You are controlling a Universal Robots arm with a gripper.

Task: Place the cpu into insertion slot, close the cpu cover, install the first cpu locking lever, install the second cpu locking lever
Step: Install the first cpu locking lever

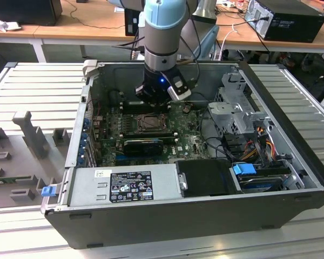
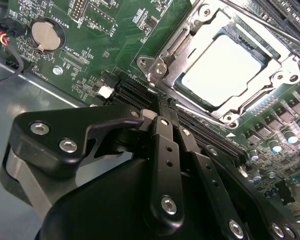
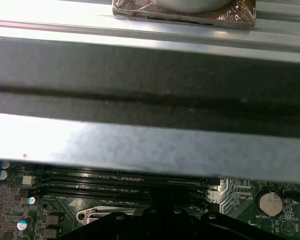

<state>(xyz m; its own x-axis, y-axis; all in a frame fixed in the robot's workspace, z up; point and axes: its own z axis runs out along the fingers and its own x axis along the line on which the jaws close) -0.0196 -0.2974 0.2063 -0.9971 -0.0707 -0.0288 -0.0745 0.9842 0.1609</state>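
Arm (image 1: 162, 32) vertical, wrist pointing down; end effector (image 2: 166, 107) fingers (image 2: 162, 131) pressed together, empty.

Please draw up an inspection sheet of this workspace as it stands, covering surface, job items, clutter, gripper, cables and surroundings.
Surface: open computer case lying on a ribbed grey table; green motherboard exposed inside.
Job's things: cpu sits in the insertion slot; cpu cover lies down around it, pale face showing through its window. Whether the levers are latched I cannot tell.
Clutter: grey moulded fixtures on the table at the exterior view's left.
Gripper: gripper is closed, holding nothing, tips by the socket corner next to the memory slots.
Cables: coloured wire bundle near the drive bays; black cables on the wooden desk.
Surroundings: another computer on that desk.
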